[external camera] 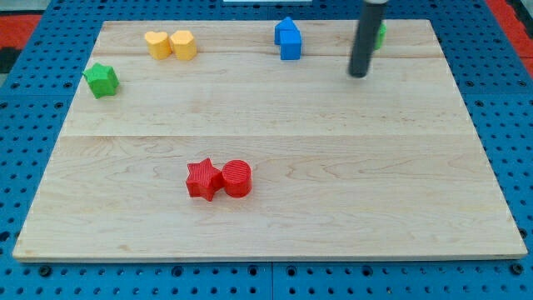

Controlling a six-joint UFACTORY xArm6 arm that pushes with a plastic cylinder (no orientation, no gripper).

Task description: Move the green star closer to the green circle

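Note:
The green star (101,80) lies at the board's left edge, near the view's top left. The green circle (380,35) is at the view's top right, mostly hidden behind my rod; only a green sliver shows. My tip (359,73) moves low over the board just below and left of the green circle, far to the right of the green star.
Two yellow blocks (171,44) sit side by side at the top left. A blue block (288,39) stands at the top centre, left of my rod. A red star (202,179) and a red cylinder (237,178) touch near the lower middle. The wooden board (275,125) lies on a blue pegboard.

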